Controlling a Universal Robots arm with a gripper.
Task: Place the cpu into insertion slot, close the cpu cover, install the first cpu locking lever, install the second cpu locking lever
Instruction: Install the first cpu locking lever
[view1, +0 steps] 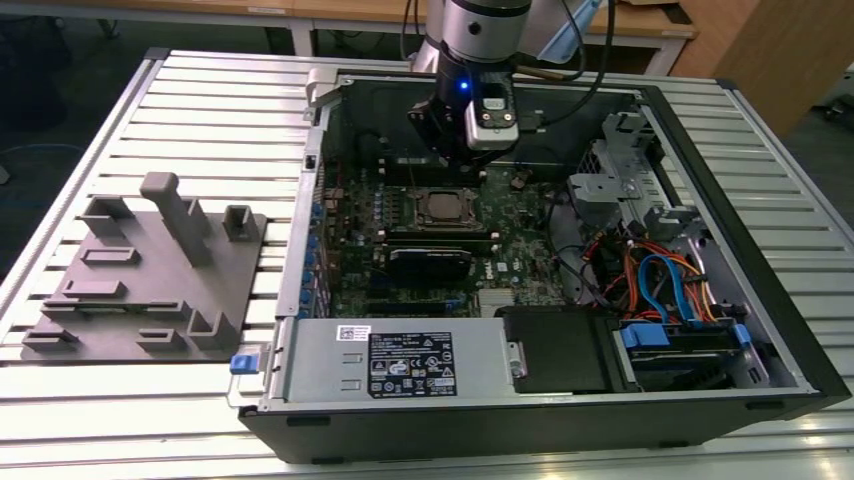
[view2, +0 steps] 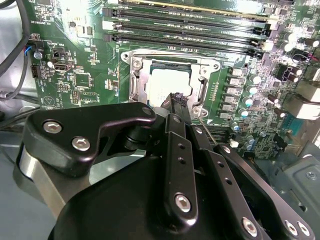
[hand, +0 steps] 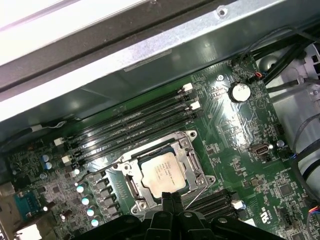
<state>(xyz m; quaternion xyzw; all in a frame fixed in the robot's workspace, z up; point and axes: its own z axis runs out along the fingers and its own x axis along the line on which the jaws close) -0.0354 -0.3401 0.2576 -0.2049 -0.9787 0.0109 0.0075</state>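
in the exterior view a grey fixture plate (view1: 140, 270) lies at the left, with the open computer case (view1: 534, 430) to its right. inside, the cpu (hand: 161, 175) sits in the insertion slot (hand: 185, 139), the cpu cover (hand: 194, 162) flat around it. the gripper (hand: 170, 198) hangs at the cpu's edge, fingers pressed together, holding nothing.

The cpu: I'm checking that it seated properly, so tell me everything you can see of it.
The cpu is a small, flat, square chip with a pale, dull silver-grey metal top bearing faint print. It lies flat in the insertion slot, squared to it, with the silver cpu cover framing it on all sides. In both wrist views the gripper, jaws together, hangs at one edge of the chip. Whether it touches the chip cannot be told.
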